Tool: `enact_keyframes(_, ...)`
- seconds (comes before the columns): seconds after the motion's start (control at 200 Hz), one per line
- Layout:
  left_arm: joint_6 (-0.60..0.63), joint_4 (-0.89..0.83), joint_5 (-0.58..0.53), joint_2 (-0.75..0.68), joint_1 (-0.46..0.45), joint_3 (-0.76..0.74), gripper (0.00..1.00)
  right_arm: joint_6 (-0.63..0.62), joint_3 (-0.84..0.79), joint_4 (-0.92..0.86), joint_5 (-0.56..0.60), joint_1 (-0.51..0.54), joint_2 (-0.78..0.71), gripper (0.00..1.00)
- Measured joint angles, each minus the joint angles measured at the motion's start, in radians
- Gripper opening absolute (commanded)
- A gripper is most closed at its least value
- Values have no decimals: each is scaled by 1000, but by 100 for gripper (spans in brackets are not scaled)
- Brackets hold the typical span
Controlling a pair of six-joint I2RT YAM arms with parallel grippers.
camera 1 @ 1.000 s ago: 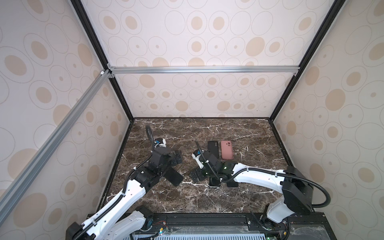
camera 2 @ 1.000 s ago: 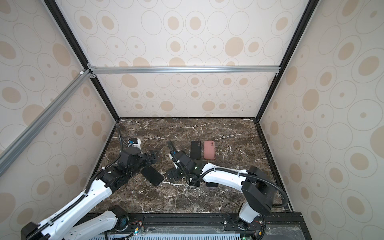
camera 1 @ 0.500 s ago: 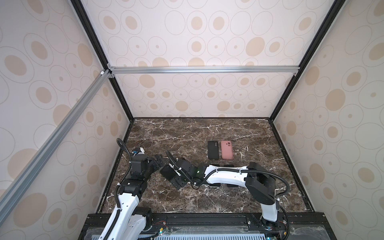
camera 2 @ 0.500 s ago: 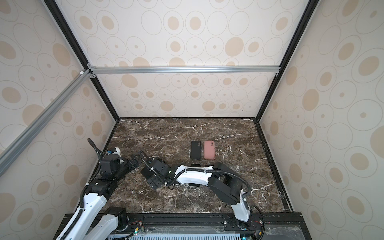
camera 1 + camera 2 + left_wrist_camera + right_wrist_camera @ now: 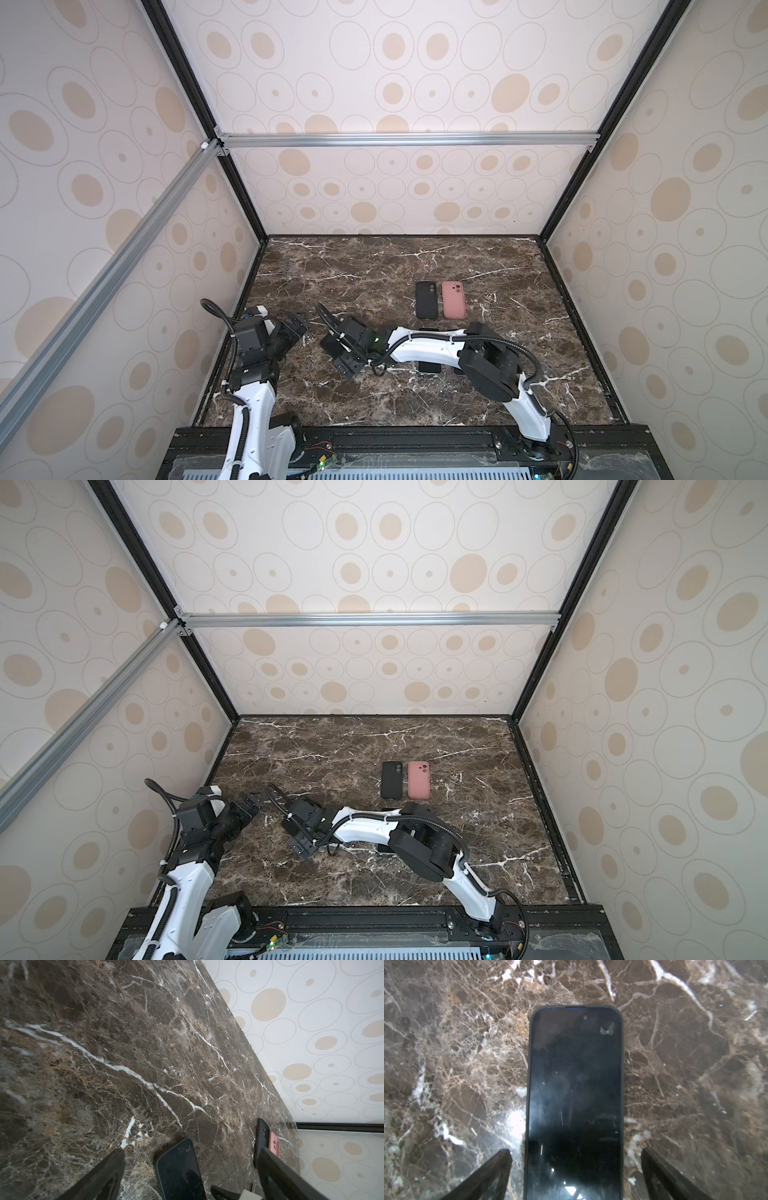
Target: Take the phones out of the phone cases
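Note:
The phone (image 5: 575,1084) lies screen up on the marble, still inside its black phone case, whose rim (image 5: 528,1064) frames the glass. My right gripper (image 5: 576,1153) hovers over its near end, open, one finger on each side and neither touching. In both top views this gripper (image 5: 338,353) (image 5: 297,837) reaches across to the left, the phone (image 5: 328,344) showing dark just beyond it. My left gripper (image 5: 300,326) (image 5: 191,1153) is open and empty, a short way left of the phone (image 5: 178,1167).
A black case (image 5: 426,300) and a pink case (image 5: 453,299) lie back up, side by side at the back middle. A dark flat thing (image 5: 429,367) shows partly under my right forearm. The left wall stands close behind my left arm.
My left arm has pulled back toward the left wall. My right arm has swung left across the middle and now stands over the phone. Both grippers stayed open.

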Motion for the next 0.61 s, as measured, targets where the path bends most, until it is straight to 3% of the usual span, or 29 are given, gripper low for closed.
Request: enact_keyframes(0.605,5,34,85,34,16,-33,99,8,34,-49,4,-1,33,80)
